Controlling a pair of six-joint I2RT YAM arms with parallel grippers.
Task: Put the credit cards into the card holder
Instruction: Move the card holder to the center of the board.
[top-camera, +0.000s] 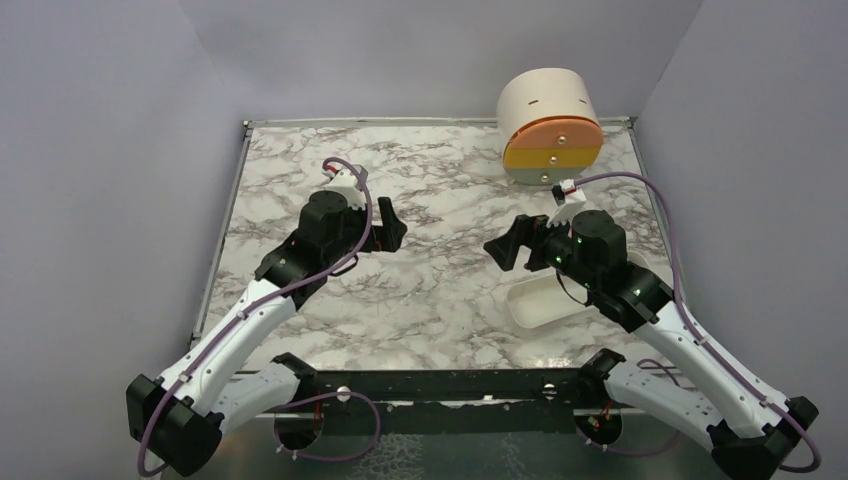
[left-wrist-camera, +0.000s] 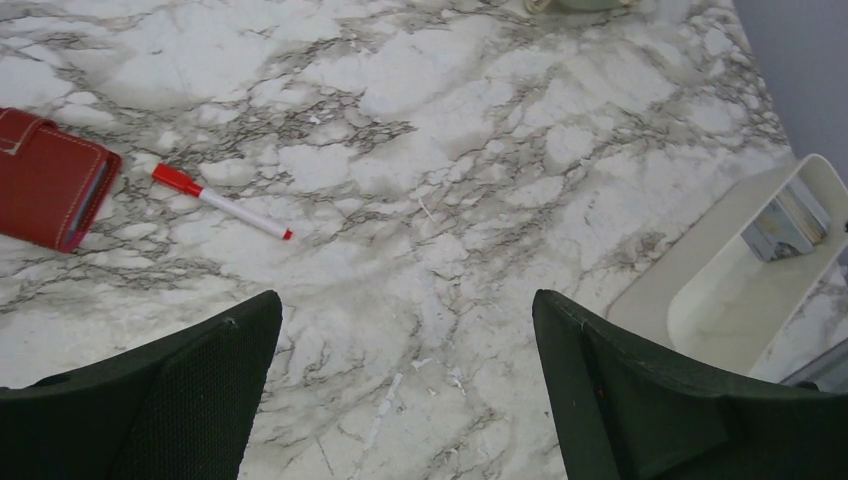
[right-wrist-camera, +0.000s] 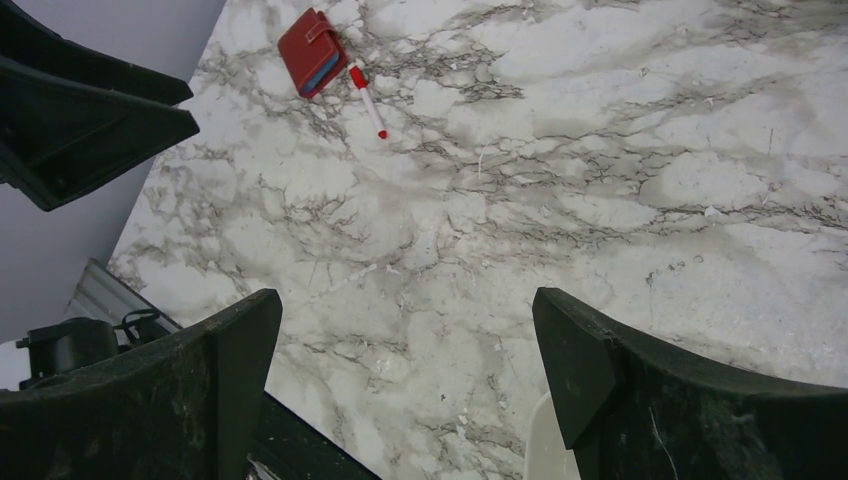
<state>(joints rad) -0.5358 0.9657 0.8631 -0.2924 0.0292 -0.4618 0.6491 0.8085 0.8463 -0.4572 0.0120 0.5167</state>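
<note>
Left end effector (left-wrist-camera: 405, 305) and right end effector (right-wrist-camera: 405, 300), both apart; holder (left-wrist-camera: 45, 180) ahead-left of the left, cards (left-wrist-camera: 790, 220) ahead-right in tray (left-wrist-camera: 700, 240).

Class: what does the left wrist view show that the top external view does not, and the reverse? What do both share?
Only left wrist: the red card holder, a red-capped pen beside it, and cards in the white tray. Only top external: the right gripper and the coloured fronts of the round drawer unit. Both: that tray, the marble table and the left gripper.
</note>
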